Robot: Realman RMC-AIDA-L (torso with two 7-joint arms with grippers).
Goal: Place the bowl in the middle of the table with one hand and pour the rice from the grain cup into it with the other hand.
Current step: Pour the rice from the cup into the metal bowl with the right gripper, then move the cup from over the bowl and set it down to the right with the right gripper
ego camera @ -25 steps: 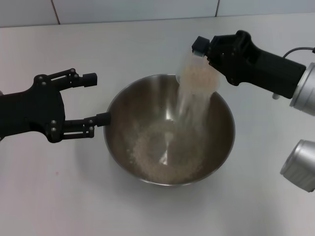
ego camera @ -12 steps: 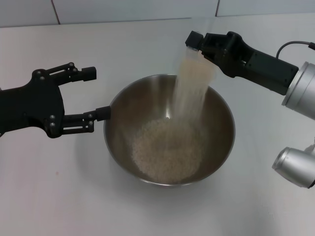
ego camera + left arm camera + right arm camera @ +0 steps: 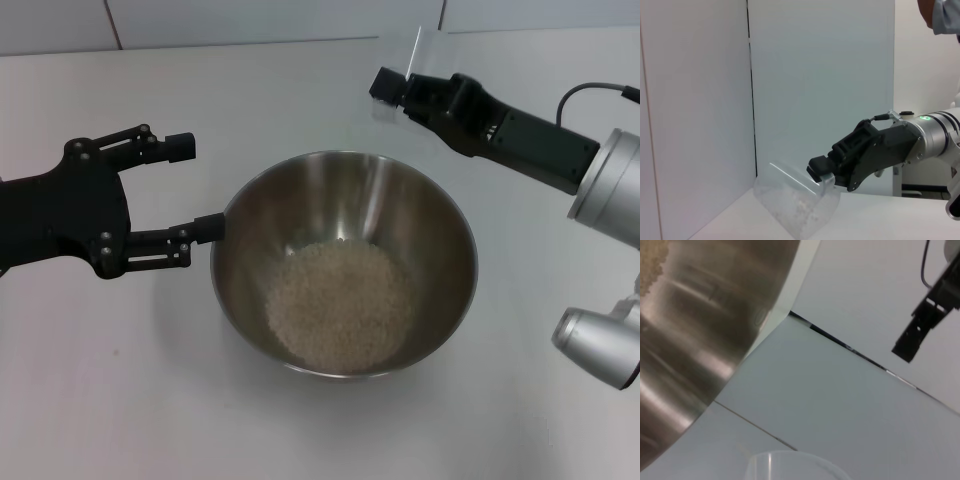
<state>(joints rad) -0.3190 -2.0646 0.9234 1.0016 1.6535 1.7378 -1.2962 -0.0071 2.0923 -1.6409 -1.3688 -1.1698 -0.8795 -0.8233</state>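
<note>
The steel bowl (image 3: 445,235) stands in the middle of the white table (image 3: 290,90), with a heap of rice (image 3: 335,305) in its bottom. My right gripper (image 3: 393,88) is shut on the clear grain cup (image 3: 418,52) and holds it tipped above the bowl's far rim. In the left wrist view the cup (image 3: 795,207) holds only a few grains, gripped by the right gripper (image 3: 822,172). No rice is falling. My left gripper (image 3: 195,190) is open at the bowl's left side, its near fingertip (image 3: 210,232) at the rim. The bowl's wall (image 3: 690,340) and the cup's rim (image 3: 790,462) show in the right wrist view.
The right arm's silver joints (image 3: 600,340) hang over the table's right side. A tiled wall (image 3: 250,20) runs along the back edge. White partition panels (image 3: 815,75) stand behind the table.
The stream of rice from the cup has stopped and the cup has gone clear. The heap in the bowl has grown. My right gripper moved slightly up and back; the left has stayed put.
</note>
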